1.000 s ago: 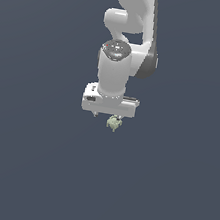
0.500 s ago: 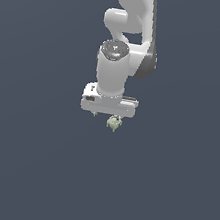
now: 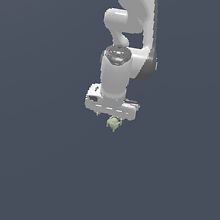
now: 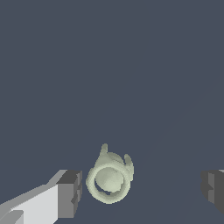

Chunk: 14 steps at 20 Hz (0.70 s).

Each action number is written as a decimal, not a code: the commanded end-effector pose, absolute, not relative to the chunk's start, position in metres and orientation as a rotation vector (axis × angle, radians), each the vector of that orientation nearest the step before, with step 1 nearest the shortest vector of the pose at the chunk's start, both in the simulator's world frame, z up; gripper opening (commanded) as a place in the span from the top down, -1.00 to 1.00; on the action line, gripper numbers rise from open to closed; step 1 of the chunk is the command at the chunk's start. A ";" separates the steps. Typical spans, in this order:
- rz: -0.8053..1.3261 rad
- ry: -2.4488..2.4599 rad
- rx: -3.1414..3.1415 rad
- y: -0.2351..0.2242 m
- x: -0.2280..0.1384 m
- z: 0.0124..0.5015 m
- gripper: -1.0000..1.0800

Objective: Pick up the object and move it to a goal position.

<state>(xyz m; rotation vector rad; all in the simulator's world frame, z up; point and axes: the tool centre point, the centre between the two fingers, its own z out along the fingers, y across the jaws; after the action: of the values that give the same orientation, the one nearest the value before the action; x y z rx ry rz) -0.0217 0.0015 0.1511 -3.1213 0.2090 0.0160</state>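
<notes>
Exterior view stands off the arm (image 3: 127,49) at mid distance, looking from above and in front, with only part of the arm showing, hanging from the top edge into the frame's upper middle over flat dark ground. Wrist view rides on the wrist, aimed down past the jaws, very close in; finger pads (image 4: 70,192) frame its edges. Both views share the gripper (image 3: 110,113) tip zone and the object (image 4: 109,178), seen tiny in the exterior view (image 3: 113,124).
</notes>
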 end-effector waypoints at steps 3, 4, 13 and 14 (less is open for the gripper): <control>0.015 0.347 -3.111 0.008 -0.031 0.139 -0.92; 0.014 0.383 -3.107 0.010 -0.033 0.135 -0.92; 0.007 0.700 -3.057 0.023 -0.056 0.108 -0.92; 0.007 0.729 -3.051 0.024 -0.058 0.106 -0.92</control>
<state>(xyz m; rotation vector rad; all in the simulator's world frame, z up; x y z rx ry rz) -0.0544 0.0223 0.1099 -3.0618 0.6800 0.0087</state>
